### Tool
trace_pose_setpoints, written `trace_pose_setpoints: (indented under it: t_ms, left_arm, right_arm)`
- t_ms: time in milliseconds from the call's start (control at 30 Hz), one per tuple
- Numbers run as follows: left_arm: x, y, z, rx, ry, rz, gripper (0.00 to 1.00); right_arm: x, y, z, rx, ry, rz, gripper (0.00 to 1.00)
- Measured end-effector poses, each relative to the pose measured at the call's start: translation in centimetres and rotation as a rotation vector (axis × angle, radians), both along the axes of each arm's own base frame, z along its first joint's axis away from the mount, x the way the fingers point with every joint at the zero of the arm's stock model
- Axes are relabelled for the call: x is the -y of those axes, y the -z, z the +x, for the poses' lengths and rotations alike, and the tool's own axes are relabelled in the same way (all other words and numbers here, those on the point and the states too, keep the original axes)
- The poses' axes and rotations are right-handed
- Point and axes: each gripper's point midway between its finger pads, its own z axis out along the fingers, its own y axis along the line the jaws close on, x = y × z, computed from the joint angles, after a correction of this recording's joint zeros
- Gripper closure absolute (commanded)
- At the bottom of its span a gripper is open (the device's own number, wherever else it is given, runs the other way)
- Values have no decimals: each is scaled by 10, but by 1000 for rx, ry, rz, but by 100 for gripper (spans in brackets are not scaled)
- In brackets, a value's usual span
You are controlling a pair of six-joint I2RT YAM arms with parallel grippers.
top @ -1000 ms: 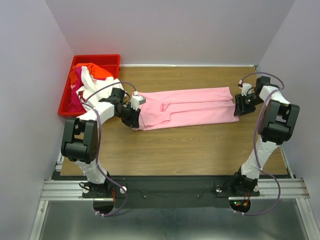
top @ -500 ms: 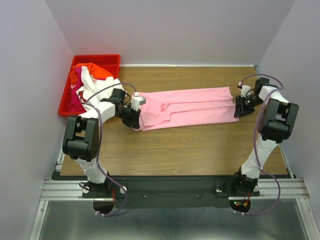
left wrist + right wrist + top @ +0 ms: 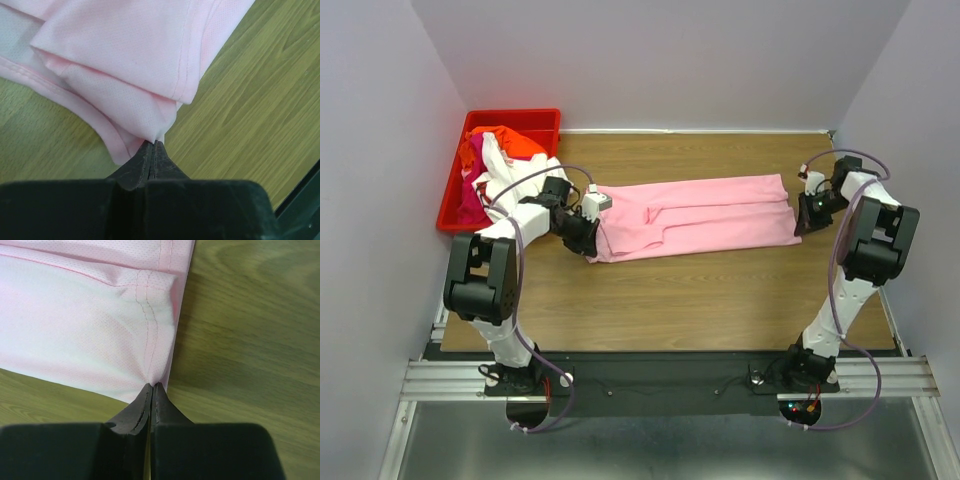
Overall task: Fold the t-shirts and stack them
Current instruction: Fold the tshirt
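Note:
A light pink t-shirt [image 3: 695,214] lies folded into a long band across the wooden table. My left gripper [image 3: 588,238] is shut on its left end, pinching a bunched corner of pink cloth [image 3: 150,120] at the fingertips. My right gripper [image 3: 800,222] is shut on the right end, pinching the hemmed corner [image 3: 150,360]. Both ends sit low, close to the table. White, orange-red and magenta t-shirts [image 3: 495,160] lie heaped in the red bin at the back left.
The red plastic bin [image 3: 516,118] stands at the table's back left corner, just behind my left arm. Bare wooden table [image 3: 700,300] runs in front of the pink shirt. Grey walls close in the left, back and right sides.
My right gripper has closed on the pink shirt's right end. My left gripper has closed on the left end. The shirt lies a bit straighter.

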Motion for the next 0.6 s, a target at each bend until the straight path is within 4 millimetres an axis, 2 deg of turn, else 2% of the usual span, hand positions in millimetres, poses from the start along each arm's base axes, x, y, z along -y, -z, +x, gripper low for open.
trace_pose_setpoints:
  t_ms: [167,233,367,467,500,533,600]
  left_arm:
    - [-9,-12,-4,58,31,41,100]
    - [-14,-10,-6,74,46,65,100]
    - [-23,6,-17,46,69,113,100]
    - [-31,23,-29,3,87,153,100]
    - [-31,25,-31,-5,93,152,100]
    - [-31,25,-32,-2,98,154,85]
    - [-32,25,-32,4,107,156,70]
  right_arm:
    - [15,-5,-7,12,5,-30,99]
    - [16,-5,-16,2,-3,-37,99]
    - [11,9,-37,-49,-23,-27,99]
    - [8,11,-48,-67,-44,-23,99]
    - [8,12,-49,-67,-48,-24,95]
    - [7,12,-52,-67,-58,-28,82]
    - [7,12,-57,-71,-68,-31,68]
